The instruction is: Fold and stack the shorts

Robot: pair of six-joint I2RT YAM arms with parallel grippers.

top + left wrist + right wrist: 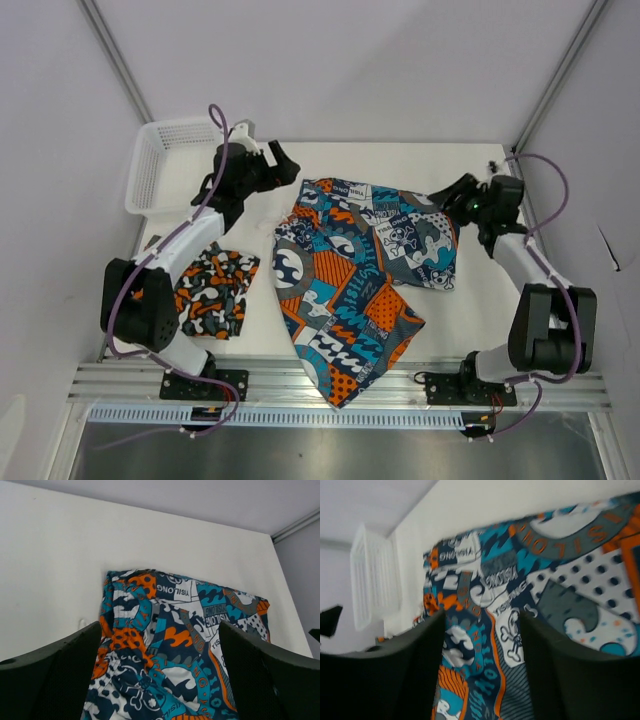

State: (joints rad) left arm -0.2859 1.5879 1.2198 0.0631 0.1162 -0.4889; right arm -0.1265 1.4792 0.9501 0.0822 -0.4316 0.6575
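Graphic-print shorts [350, 280] lay spread between both arms: left gripper [288, 168] gaped wide, empty, beside their far-left corner; right gripper [440, 203] stood parted, empty, at their far-right edge.

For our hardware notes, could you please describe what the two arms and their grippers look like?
The left arm and right arm have white links and black joints, each trailed by a looping purple cable. The left gripper and right gripper are black, with broad matte fingers.

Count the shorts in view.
2: camo shorts lie near left, beside the left arm; graphic-print shorts are spread across the middle of the table, one leg over the near edge. No others are visible, though one could hide underneath.
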